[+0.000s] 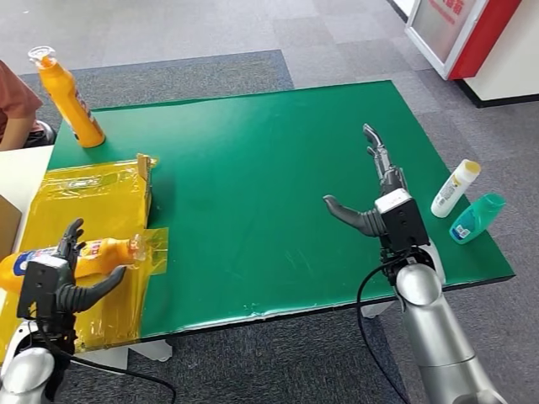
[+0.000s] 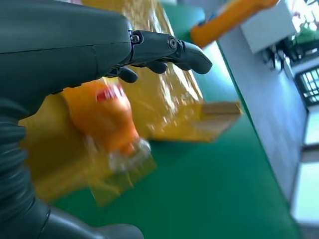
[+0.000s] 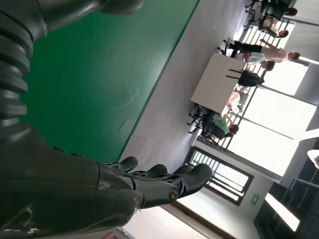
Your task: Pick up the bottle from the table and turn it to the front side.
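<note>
An orange bottle [image 1: 102, 252] lies on its side on yellow plastic film [image 1: 95, 194] at the table's left front, its clear cap [image 1: 135, 247] pointing right. My left hand [image 1: 66, 269] straddles its body: fingers spread over the far side, thumb reaching along the near side, not clearly clamped. In the left wrist view the bottle [image 2: 101, 117] sits blurred between the straight fingers [image 2: 169, 50] and the thumb. A second orange bottle [image 1: 70, 97] stands upright at the far left corner. My right hand [image 1: 381, 198] hovers open and empty over the green table [image 1: 267, 185] at the right.
A white bottle [image 1: 455, 187] and a teal bottle [image 1: 477, 217] lie near the table's right edge. A person's sleeve [image 1: 16, 101] shows at the far left, beside a white table. A red and white stand [image 1: 464, 34] is on the floor at the back right.
</note>
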